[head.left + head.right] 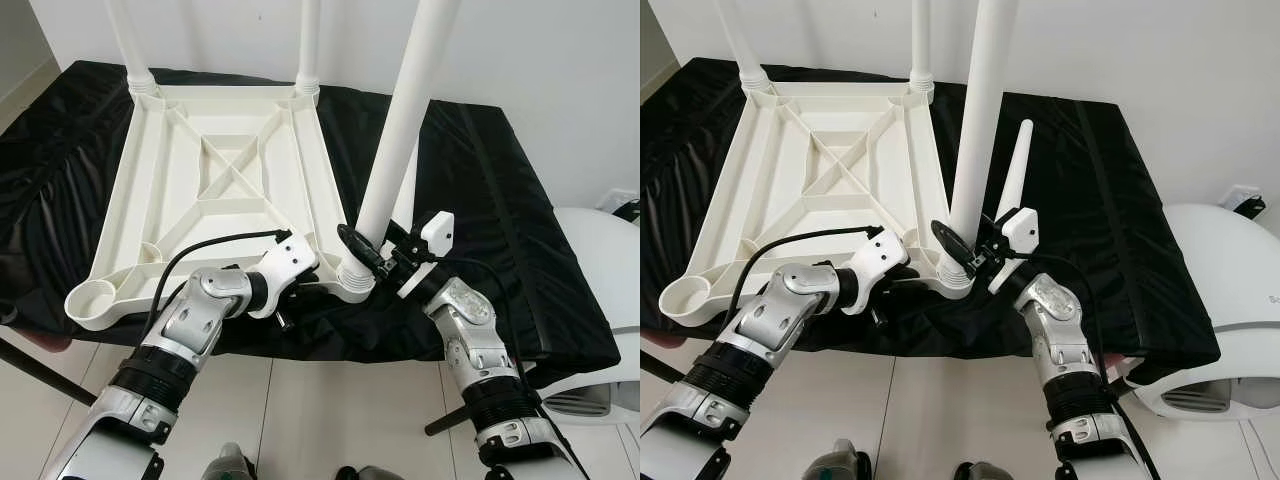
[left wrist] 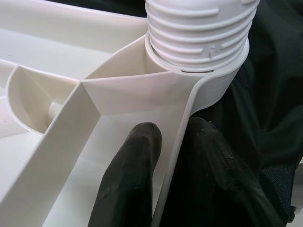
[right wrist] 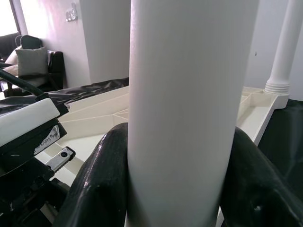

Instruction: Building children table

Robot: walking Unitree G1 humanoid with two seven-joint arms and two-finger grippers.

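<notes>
Two legs already stand at the upturned tabletop's [image 1: 215, 190] far corners, at 11 and 12 o'clock. My left hand [image 2: 165, 189] pinches its near rim to steady it on the black worktop [image 1: 500, 250], while my right hand [image 3: 180, 189] clasps the third leg [image 1: 405, 130], seating it in its socket.

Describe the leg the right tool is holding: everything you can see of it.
The leg is a long, smooth white tube, plastic by the look of it, tapering slightly toward the far end. It stands nearly upright, leaning a little, with its ribbed, threaded base seated in the near corner socket of the upturned white tabletop. The right tool clamps it low down, one black finger on each side. The left tool pinches the tabletop's rim beside that socket. Its top runs out of frame.
</notes>
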